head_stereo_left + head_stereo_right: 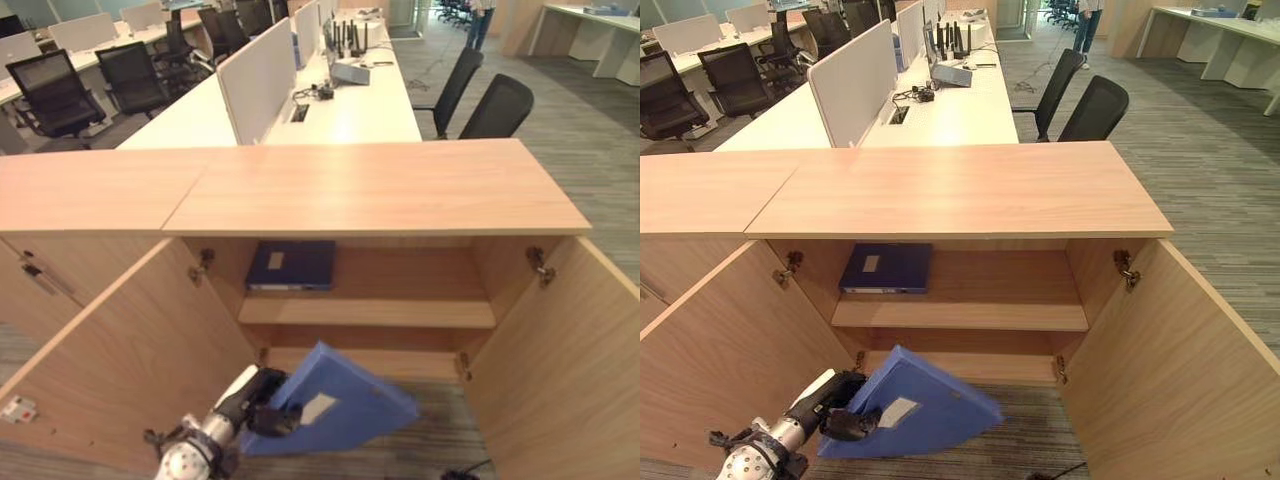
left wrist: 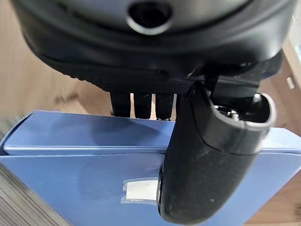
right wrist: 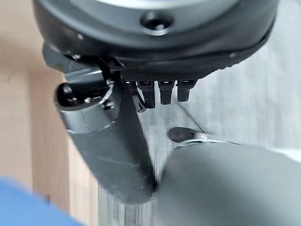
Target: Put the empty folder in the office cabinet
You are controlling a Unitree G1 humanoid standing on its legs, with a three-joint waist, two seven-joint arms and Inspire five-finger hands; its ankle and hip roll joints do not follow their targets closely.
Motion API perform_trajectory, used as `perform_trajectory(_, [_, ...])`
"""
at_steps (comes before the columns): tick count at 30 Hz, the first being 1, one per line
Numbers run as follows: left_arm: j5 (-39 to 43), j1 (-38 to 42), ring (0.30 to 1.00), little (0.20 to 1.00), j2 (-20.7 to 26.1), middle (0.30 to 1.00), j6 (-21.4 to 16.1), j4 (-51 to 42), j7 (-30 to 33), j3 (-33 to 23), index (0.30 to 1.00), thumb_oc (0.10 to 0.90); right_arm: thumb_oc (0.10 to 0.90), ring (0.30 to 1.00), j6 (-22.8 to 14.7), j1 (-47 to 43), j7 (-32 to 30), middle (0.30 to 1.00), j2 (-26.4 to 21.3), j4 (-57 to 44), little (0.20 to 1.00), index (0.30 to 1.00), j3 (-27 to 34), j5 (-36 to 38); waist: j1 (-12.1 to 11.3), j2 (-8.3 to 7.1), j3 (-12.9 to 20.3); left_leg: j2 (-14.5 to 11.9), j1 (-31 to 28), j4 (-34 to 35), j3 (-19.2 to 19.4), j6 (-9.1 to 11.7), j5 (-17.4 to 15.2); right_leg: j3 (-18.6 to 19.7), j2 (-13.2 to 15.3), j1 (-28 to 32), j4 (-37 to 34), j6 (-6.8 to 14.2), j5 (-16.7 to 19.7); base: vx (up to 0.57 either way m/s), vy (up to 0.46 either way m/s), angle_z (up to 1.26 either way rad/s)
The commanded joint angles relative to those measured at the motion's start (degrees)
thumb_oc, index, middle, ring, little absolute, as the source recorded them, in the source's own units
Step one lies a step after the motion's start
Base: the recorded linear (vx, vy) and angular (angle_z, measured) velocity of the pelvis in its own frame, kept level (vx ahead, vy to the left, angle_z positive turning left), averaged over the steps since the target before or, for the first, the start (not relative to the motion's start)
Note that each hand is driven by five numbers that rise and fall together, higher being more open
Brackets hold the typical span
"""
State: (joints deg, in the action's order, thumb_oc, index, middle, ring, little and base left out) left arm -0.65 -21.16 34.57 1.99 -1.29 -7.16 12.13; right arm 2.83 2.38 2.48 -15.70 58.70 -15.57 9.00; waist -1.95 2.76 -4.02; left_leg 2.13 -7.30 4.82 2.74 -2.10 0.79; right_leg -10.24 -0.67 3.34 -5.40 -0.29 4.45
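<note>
A light blue folder point(image 1: 350, 405) with a white label hangs tilted in front of the open wooden cabinet point(image 1: 380, 190), low by its bottom compartment. My left hand point(image 1: 262, 405) is shut on the folder's left edge. In the left wrist view its thumb point(image 2: 207, 165) presses on the folder's face point(image 2: 84, 160) and its fingers curl behind the top edge. My right hand point(image 3: 113, 155) moves over grey floor, holding nothing, with its fingers open. A blue corner of the folder point(image 3: 28, 202) shows beside it.
A dark blue folder point(image 1: 292, 265) lies flat at the left of the upper shelf point(image 1: 400, 312). Both doors stand wide open, the left door point(image 1: 130, 360) close beside my arm, the right door point(image 1: 560, 370) opposite. Desks and black chairs point(image 1: 495, 105) stand behind the cabinet.
</note>
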Motion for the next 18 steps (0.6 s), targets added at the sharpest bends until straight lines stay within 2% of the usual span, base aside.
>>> perform_trajectory(1, [4.82,3.72,0.3,0.3,-0.49,0.3,-7.92,-6.82,0.25,-4.17,0.3,0.4,0.8,0.9,-0.86,-3.57,-0.79,0.9,-2.98,-7.45,0.9,0.9,-3.59,-11.63,-0.29,-2.55,1.13,1.52,0.37,0.18,-2.38,1.31,-5.66,-0.65,2.0,5.1,0.4,4.84,-6.6,0.0,0.0,0.0])
perform_trajectory(2, [6.93,3.65,0.3,0.3,-1.1,0.3,-8.03,-7.02,0.16,-4.08,0.3,0.4,0.8,0.9,-0.95,-3.75,-0.69,0.9,-4.87,-12.44,0.9,0.9,-4.32,-14.72,-0.21,-2.44,1.0,1.51,0.31,0.18,-2.33,1.27,-5.71,-0.65,2.06,5.14,0.4,4.85,-6.62,0.0,0.0,0.0])
perform_trajectory(5, [12.37,4.85,0.3,0.3,-3.0,0.3,-8.23,-6.91,0.28,-2.28,0.3,0.4,0.8,0.9,-1.99,-5.08,-1.77,0.9,-7.92,-22.11,0.9,0.9,-4.68,-16.95,0.03,-2.27,1.09,1.55,0.44,0.18,-2.36,1.15,-5.66,-0.71,2.16,5.02,0.4,4.84,-6.56,0.0,0.0,0.0])
perform_trajectory(11, [14.3,8.04,0.3,0.3,-2.72,0.3,-9.32,-9.21,1.13,-0.23,0.3,0.4,0.8,0.9,-5.1,-6.8,-2.15,0.9,-10.73,-37.64,0.9,0.9,-5.03,-16.21,0.12,-2.01,0.94,1.55,0.35,0.18,-2.31,1.09,-5.62,-0.65,2.28,5.12,0.4,4.73,-6.67,0.0,0.0,0.0])
perform_trajectory(18, [13.93,8.43,0.3,0.3,-1.72,0.3,-9.96,-11.32,0.64,-0.7,0.3,0.4,0.8,0.9,-6.36,-6.08,1.4,0.9,-12.03,-45.3,0.9,0.9,-6.6,-15.01,-0.14,-2.15,0.95,1.5,0.25,0.18,-2.43,1.17,-5.64,-0.9,2.33,5.21,0.4,4.7,-6.83,0.0,0.0,0.0])
